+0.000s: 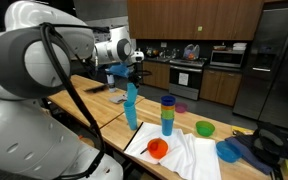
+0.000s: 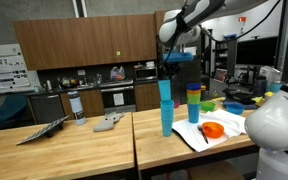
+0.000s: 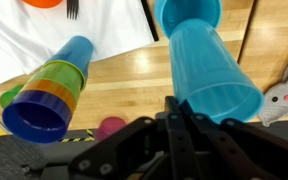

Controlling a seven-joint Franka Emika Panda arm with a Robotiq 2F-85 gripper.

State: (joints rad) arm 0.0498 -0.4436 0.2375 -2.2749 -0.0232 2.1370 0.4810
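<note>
Dark wood cabinets and steel kitchen appliances are seen behind a pale butcher-block table (image 1: 94,100). Near its edge a tall stack of blue cups (image 2: 165,110) stands upright. The top cup (image 3: 209,70) is pinched at its rim by the fingers (image 3: 177,120), which are pressed almost together on the thin wall. Whether this cup is fully seated in the stack cannot be told. The step in hand is judged to be the handling of that top cup, and any further move calls for a straight vertical path, so that the slender stack is not tipped. The cups are of smooth, glossy, tapered plastic. Just beside them a shorter stack of mixed colours (image 1: 167,115) is set, near a creased white cloth (image 1: 189,155) bearing an orange bowl (image 1: 158,149).
</note>
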